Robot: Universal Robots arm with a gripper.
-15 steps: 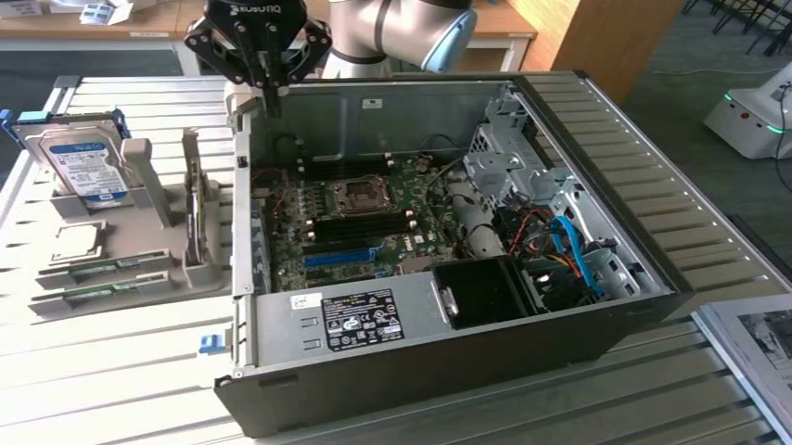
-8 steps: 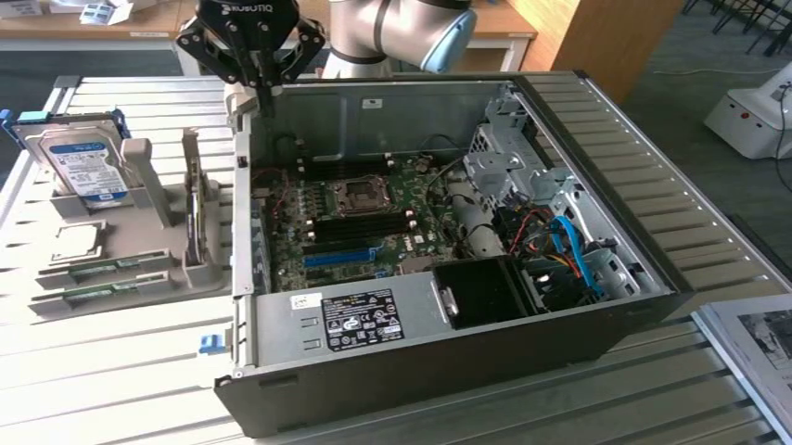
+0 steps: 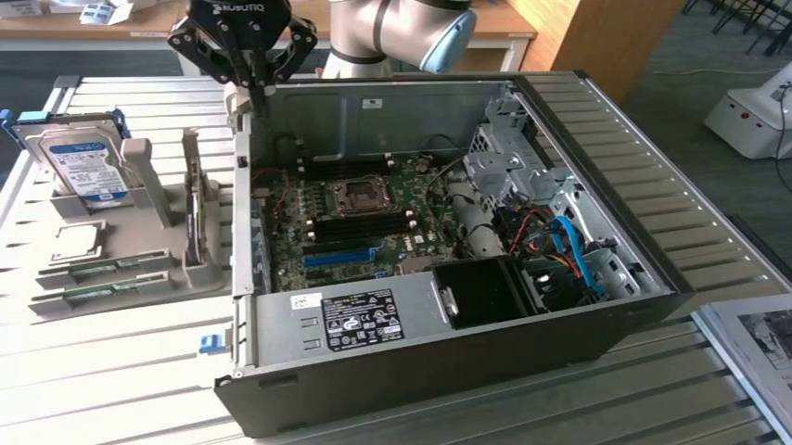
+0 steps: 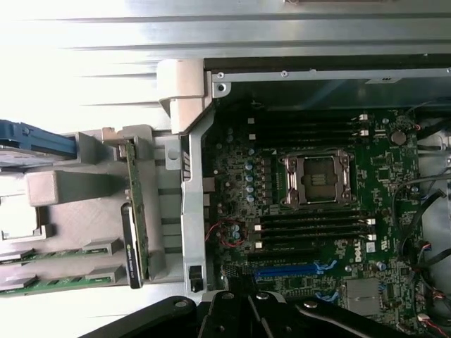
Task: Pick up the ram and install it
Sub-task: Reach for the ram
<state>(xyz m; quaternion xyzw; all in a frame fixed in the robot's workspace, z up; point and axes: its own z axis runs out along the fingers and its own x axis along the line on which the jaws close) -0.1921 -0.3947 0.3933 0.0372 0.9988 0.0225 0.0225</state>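
Slatted table (image 3: 111, 371) bears grey rack (image 3: 185, 278) holding ram (image 3: 93, 273); open case (image 3: 409, 371) holds motherboard (image 3: 359, 213); pincer (image 3: 256, 88) clenched at its rim.

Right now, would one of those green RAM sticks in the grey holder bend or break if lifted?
Probably stiff: the RAM stick is a flat circuit board. Likely light, since it looks thin and narrow. Being a bare board, it is probably fragile too.
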